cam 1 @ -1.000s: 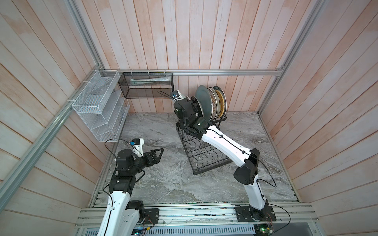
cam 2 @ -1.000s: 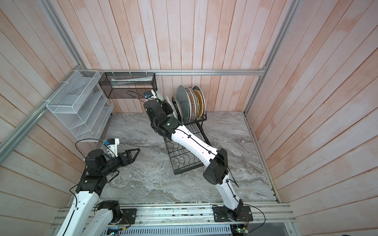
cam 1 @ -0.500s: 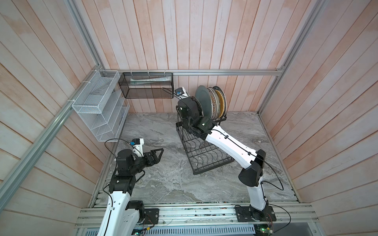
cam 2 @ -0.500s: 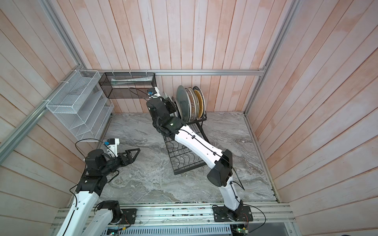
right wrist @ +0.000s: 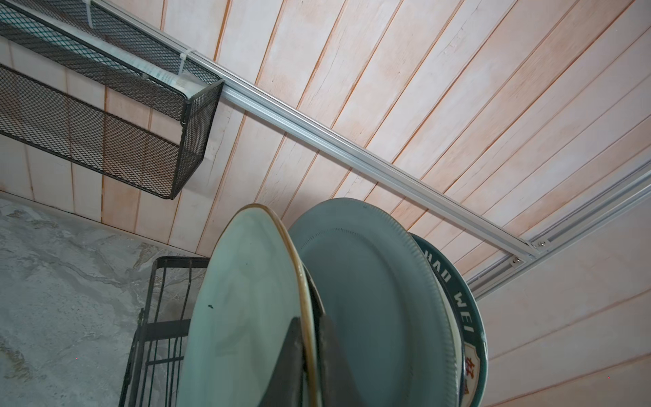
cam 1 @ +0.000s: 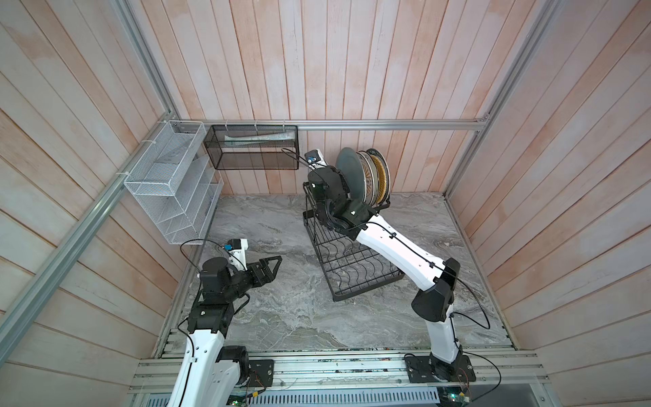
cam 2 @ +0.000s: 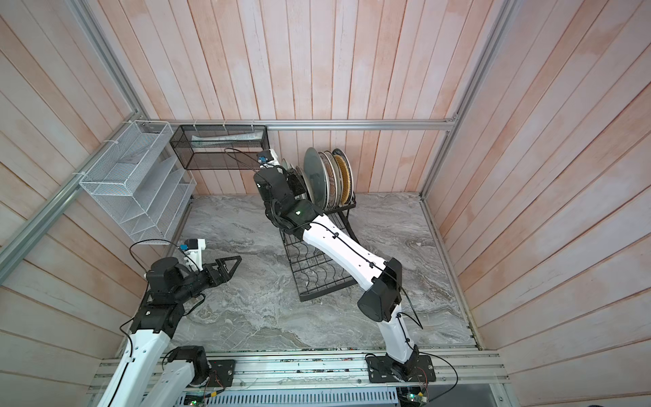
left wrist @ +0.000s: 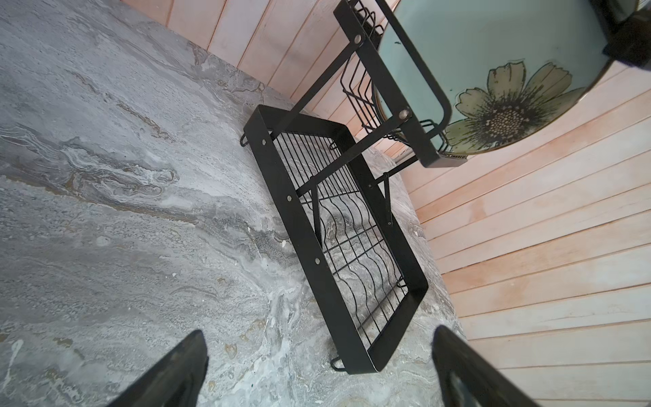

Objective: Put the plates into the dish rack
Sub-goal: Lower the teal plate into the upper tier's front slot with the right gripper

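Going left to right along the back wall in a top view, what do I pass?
In order: white mesh organizer → black mesh basket → grey-blue plate → orange sunburst plate → yellow woven-look plate, all three plates upright in the dish rack.

The desk [cam 1: 281, 317] has a grey, marble-veined stone look with a dull, slightly grainy face. The dish rack [left wrist: 292, 218] is black metal, flat bands and thin wire, matt-coated with bare silvery rivets. The pale green plate [right wrist: 246, 299] is glazed ceramic, smooth and softly shiny, brown at the rim; the grey-blue plate [right wrist: 370, 299] has a satin glaze and finely ribbed rim. The black basket [right wrist: 105, 141] and white organizer [cam 1: 169, 197] are metal mesh. The wall planks [cam 1: 352, 70] are whitewashed, rough-grained wood.
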`<control>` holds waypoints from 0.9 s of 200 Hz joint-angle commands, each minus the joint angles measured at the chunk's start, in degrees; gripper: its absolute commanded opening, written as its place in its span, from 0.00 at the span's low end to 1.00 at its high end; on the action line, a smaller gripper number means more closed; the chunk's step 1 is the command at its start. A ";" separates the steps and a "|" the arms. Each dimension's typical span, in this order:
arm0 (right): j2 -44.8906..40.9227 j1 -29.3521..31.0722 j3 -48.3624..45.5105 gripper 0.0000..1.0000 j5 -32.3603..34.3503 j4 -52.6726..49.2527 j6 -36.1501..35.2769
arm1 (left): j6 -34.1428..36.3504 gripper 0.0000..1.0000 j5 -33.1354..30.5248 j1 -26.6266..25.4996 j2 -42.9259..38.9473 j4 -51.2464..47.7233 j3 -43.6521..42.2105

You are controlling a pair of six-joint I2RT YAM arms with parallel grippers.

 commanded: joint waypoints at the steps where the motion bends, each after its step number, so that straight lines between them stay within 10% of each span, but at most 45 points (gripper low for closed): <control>1: 0.20 -0.96 4.29 0.02 -1.02 -5.49 4.65 | 1.03 1.00 0.39 0.26 -0.21 0.93 0.41; 180: 5.05 -2.12 13.79 0.16 -11.31 -16.39 13.02 | 0.96 1.00 0.74 0.44 -0.49 1.28 0.37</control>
